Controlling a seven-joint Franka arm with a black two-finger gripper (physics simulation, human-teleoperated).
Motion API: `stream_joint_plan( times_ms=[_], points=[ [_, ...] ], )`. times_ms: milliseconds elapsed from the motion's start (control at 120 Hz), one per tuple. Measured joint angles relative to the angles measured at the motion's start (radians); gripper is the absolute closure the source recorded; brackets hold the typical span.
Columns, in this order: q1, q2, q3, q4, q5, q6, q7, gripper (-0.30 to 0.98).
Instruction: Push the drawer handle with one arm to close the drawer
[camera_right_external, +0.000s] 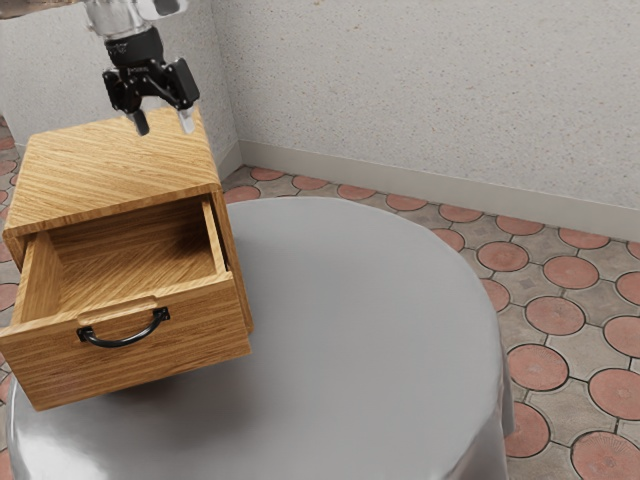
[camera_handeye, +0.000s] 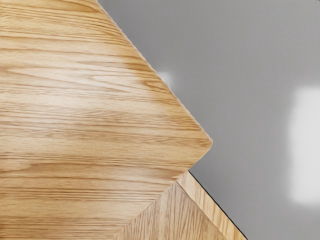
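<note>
Speckled pale wall (camera_right_external: 430, 90), red-circled floor tiles (camera_right_external: 555, 315), round grey-covered table (camera_right_external: 370, 320)

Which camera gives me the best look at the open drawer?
The exterior view: it takes in the drawer's front, handle and inside. The wrist view gives just part of its side wall and floor, beside the cabinet top.

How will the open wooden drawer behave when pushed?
The pale-grained wooden drawer looks rigid, so it probably won't flex. Its straight sides sit inside the cabinet, suggesting it should slide, though an off-centre push might bind it.
</note>
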Motion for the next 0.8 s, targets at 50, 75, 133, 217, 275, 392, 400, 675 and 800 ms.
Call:
stream_joint_plan(
  times_ms=[50, 75, 133, 217, 275, 392, 400, 675, 800],
  points=[
    [-0.001, 0.009, 0.015, -0.018, 0.001, 0.015, -0.010, 0.00],
    [0.002, 0.007, 0.024, -0.031, 0.001, 0.022, -0.015, 0.00],
    [0.007, -0.022, 0.030, -0.080, 0.010, 0.040, -0.026, 0.00],
    [0.032, -0.229, -0.029, -0.370, 0.027, 0.096, -0.052, 0.00],
    [0.069, -0.412, -0.121, -0.583, 0.033, 0.136, -0.087, 0.00],
    [0.327, -0.777, -0.422, -0.948, -0.112, 0.173, -0.170, 0.03],
    [0.337, -0.805, -0.435, -0.972, -0.125, 0.173, -0.176, 0.03],
    [0.453, -1.193, -0.635, -1.270, -0.407, 0.120, -0.398, 0.37],
    [0.483, -1.142, -0.706, -1.279, -0.434, 0.162, -0.512, 0.50]
  ],
)
